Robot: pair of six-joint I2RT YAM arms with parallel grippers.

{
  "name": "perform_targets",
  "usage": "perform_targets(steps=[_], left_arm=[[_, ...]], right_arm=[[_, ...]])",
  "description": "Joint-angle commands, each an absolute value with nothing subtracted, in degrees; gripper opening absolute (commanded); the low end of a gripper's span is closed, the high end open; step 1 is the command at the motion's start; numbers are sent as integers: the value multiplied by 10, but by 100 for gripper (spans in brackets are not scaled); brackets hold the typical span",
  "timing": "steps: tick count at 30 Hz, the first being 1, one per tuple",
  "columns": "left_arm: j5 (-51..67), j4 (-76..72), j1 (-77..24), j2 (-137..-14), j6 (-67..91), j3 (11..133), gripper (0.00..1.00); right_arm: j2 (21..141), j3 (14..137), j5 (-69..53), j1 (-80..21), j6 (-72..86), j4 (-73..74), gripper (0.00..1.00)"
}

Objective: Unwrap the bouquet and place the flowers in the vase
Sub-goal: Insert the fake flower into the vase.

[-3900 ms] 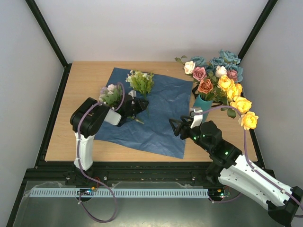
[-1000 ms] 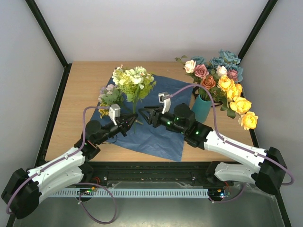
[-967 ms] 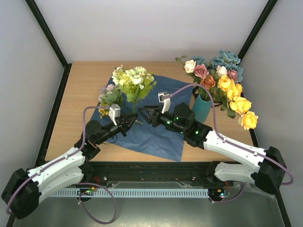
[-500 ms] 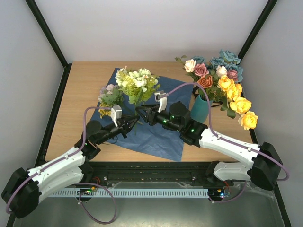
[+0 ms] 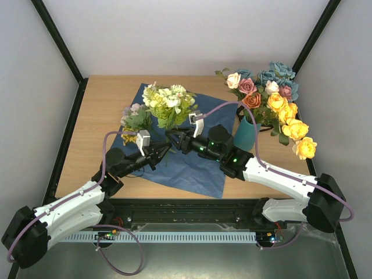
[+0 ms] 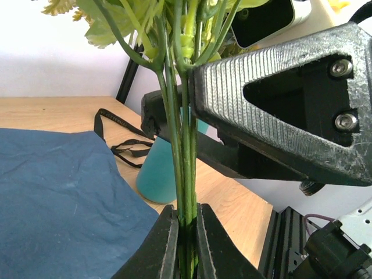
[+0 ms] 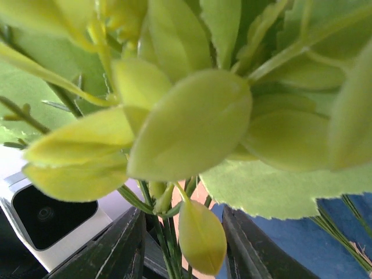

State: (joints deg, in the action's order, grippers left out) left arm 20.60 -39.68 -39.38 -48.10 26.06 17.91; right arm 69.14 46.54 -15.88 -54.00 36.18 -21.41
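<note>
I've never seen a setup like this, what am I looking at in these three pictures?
Two robot arms are bolted at the near edge of a wooden table. The overhead picture looks down from behind them; the other two come from cameras on each wrist. On the table are a blue paper sheet, a small leafy bunch and a teal vase holding roses. The left hand pinches the stems of a pale-green bunch. The right hand has its fingers apart around those stems.

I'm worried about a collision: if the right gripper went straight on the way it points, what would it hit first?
The right gripper would probably meet the green stems that the left gripper holds upright; depth is unclear.
</note>
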Motion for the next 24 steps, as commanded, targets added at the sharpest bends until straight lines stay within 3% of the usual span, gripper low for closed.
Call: perform_targets(steps=[1,4,10,12,16,22,24], left_arm=[[229,-431,-400,-482,245,187,2],[232,-426,-402,-479,243,189,2],[216,-419,-403,-472,238,187,4],[212,-418,-403,-472,239,187,13],[192,-412,-404,-468,238,186,40],[149,-395,-404,-458,238,184,58],[135,-390,-404,-456,240,183,69]], right_arm=[[696,467,-162,-542,358,-253,37],[701,473,-165,-542,357,-247,32],[696,467,-165,-542,349,-250,2],[691,462,-162,-542,341,-255,1],[667,431,-129,-542,304,-292,1],[633,417,-59,-542,160,-288,1],[624,421,-39,-542,111,-273,1]])
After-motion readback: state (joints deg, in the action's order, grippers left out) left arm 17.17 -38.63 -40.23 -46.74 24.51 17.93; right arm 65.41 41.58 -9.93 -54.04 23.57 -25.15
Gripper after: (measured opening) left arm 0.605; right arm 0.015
